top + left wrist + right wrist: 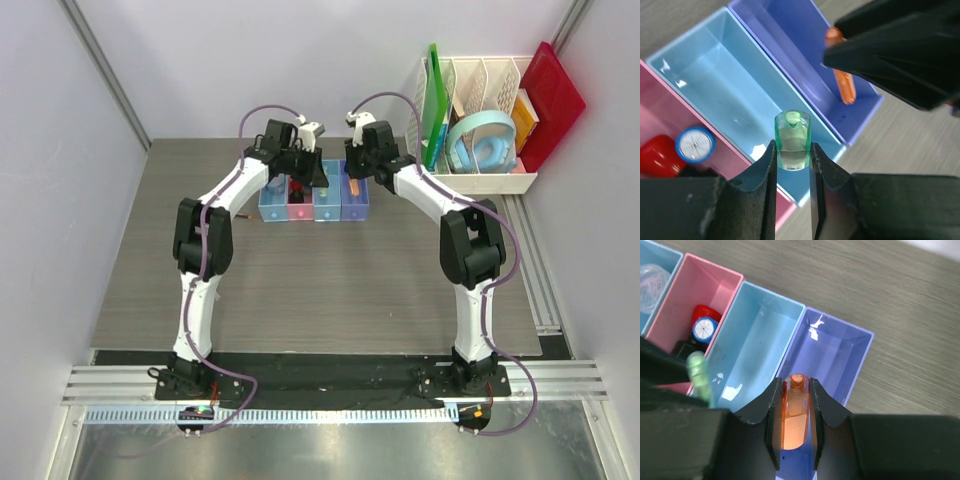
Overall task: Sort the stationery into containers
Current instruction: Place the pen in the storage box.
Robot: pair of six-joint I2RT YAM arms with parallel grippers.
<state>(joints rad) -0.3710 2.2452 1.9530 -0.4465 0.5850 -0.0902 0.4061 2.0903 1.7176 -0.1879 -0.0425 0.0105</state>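
Observation:
Four joined bins (314, 210) stand in a row at the table's back. My left gripper (792, 150) is shut on the light green marker (792, 132), held upright over the second light-blue bin (715, 75). My right gripper (794, 385) is shut on the orange marker (796, 412), its tip down inside the purple-blue bin (840, 355). The two grippers are close together, side by side. The pink bin (715, 280) holds the small red ball-like piece (704, 312) and the blue-capped piece (705, 330). The clear round piece (652, 277) lies in the leftmost light-blue bin.
The large white slotted rack (480, 182) stands at the back right with a green board (433, 100), a red board (552, 100) and a pair of light-blue headphones (482, 140). Grey walls close in the left and right sides. Bare table lies in front of the bins.

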